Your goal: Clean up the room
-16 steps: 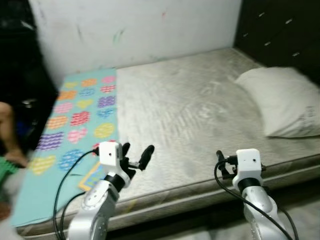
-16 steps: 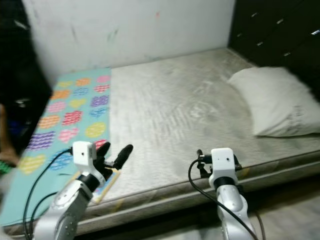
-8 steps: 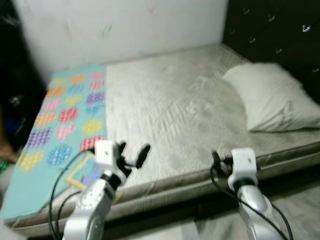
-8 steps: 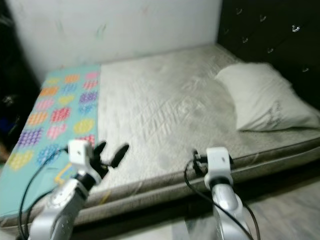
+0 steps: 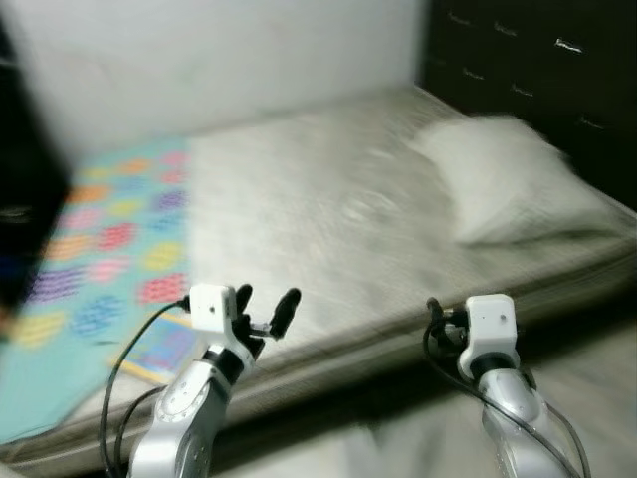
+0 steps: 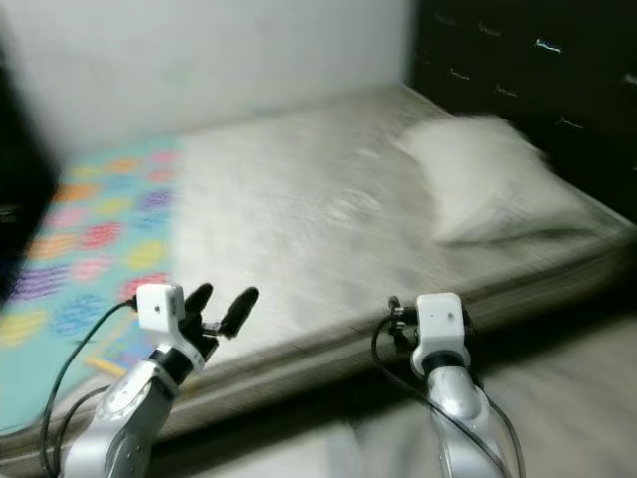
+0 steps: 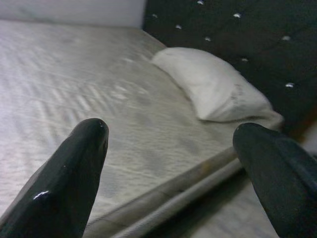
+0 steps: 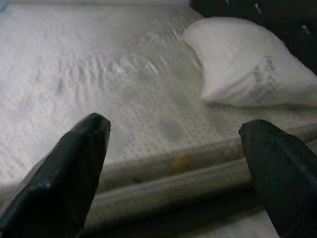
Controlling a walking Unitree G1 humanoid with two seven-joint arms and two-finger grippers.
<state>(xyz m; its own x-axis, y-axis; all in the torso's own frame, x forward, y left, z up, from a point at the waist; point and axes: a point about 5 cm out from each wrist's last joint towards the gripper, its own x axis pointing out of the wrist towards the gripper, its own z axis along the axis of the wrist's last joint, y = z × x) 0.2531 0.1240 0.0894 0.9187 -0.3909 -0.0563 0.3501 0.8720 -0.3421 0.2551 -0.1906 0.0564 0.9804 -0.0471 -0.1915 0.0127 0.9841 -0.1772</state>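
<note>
Head views, blurred: bare mattress; pillow at its far right corner; patterned mat along its left edge, a flat book at the near left corner just beside the left gripper, fingers spread, empty.

Left wrist view: pillow ahead, well apart.

Right wrist view: right gripper spread, empty; pillow nearer this arm, long axis along the headboard.

a mattress lies ahead, its far edge against the wall. a pillow rests on its right part, beside the headboard. a mat covers its left part, with a book at the near edge.
</note>
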